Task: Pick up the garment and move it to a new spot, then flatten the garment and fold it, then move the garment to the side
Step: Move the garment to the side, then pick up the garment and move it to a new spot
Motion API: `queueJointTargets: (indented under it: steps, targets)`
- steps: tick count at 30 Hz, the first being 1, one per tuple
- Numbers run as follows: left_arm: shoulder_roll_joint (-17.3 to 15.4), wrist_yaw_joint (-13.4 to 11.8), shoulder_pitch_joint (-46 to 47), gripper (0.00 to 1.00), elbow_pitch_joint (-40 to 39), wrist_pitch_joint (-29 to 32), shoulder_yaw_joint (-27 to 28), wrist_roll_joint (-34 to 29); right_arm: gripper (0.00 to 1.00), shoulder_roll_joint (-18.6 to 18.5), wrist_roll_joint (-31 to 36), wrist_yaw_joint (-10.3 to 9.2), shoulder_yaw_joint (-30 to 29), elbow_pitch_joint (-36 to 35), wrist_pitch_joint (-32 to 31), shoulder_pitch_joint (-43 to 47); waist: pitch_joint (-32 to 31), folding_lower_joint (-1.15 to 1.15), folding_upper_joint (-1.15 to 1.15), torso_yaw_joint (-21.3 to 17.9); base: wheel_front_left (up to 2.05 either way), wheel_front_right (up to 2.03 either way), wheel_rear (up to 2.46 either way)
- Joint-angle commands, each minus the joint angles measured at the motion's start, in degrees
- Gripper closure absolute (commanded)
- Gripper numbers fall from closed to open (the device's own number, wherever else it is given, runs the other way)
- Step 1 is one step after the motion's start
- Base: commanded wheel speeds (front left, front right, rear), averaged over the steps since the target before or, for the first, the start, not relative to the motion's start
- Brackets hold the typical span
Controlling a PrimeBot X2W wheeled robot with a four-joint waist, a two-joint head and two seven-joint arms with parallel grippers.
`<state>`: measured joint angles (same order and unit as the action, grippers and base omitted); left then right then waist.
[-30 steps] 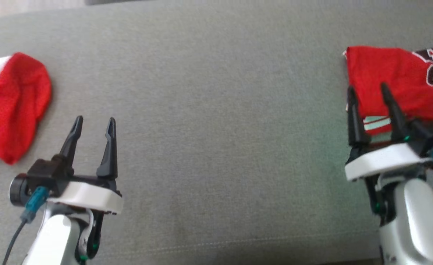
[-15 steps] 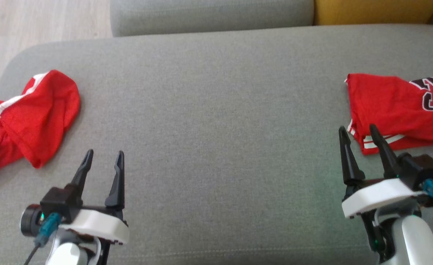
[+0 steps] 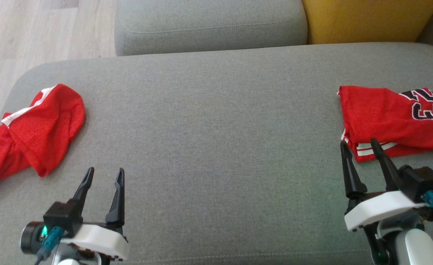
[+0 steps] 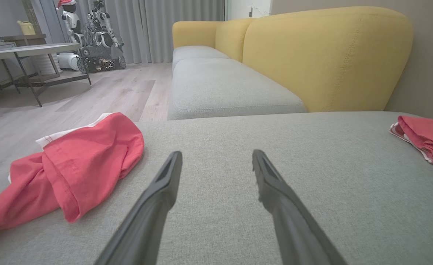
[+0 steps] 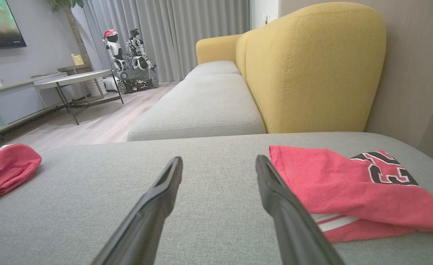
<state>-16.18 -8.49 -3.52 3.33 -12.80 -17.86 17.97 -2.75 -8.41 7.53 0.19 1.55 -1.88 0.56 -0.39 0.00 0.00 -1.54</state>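
Observation:
A crumpled red garment (image 3: 43, 129) with white trim lies at the left end of the grey cushion (image 3: 216, 140), partly hanging over its edge. It also appears in the left wrist view (image 4: 87, 158), left of my fingers. A folded red garment with a black number (image 3: 385, 114) lies flat at the right end (image 5: 334, 184). My left gripper (image 3: 105, 170) is open and empty, near the front edge and to the right of the crumpled garment. My right gripper (image 3: 358, 141) is open and empty, its right fingertip just at the folded garment's near edge.
A second grey seat cushion (image 3: 209, 25) and a yellow backrest (image 3: 367, 18) stand beyond the cushion. Wooden floor (image 3: 25, 33) lies off the left end. Far across the room are a low table (image 4: 28, 51) and parked robots (image 4: 91, 33).
The head camera has tilted up, bringing in the far cushion, backrest and floor. My right gripper has drawn back from over the folded garment to its near edge. Both grippers stay open.

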Motion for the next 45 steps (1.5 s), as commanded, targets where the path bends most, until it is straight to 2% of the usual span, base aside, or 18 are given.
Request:
queueJointTargets:
  steps: [1, 30, 37, 45]
  targets:
    - [-1.3, -0.3, 2.1, 0.00, -2.1, 0.0, 2.1, 0.0, 0.00, -0.1, -0.2, -0.04, 1.1, -2.3, -0.1, -1.4, 0.0, 0.00, 0.00, 0.0, 0.00, 0.00, 0.00]
    - [-1.8, -1.2, 2.7, 0.00, -2.9, 0.0, 1.9, 1.1, 0.00, -0.1, -0.5, -0.04, 0.5, -2.2, -0.3, -1.6, 0.3, 0.00, 0.00, 1.2, 0.00, 0.00, 0.00]
    - [-1.4, -1.3, 3.5, 0.00, -3.0, -0.6, 2.1, 1.6, 0.00, -0.1, -0.5, -0.04, 0.3, -3.4, -0.4, -0.9, 0.0, 0.00, 0.00, 4.5, 0.00, 0.00, 0.00]
    - [-1.5, -1.5, 4.5, 0.00, -3.1, -1.0, 2.9, 2.1, 0.00, -0.1, -0.9, -0.04, 1.3, -5.6, -1.1, -0.4, -0.6, 0.00, 0.00, 12.9, 0.00, 0.00, 0.00]
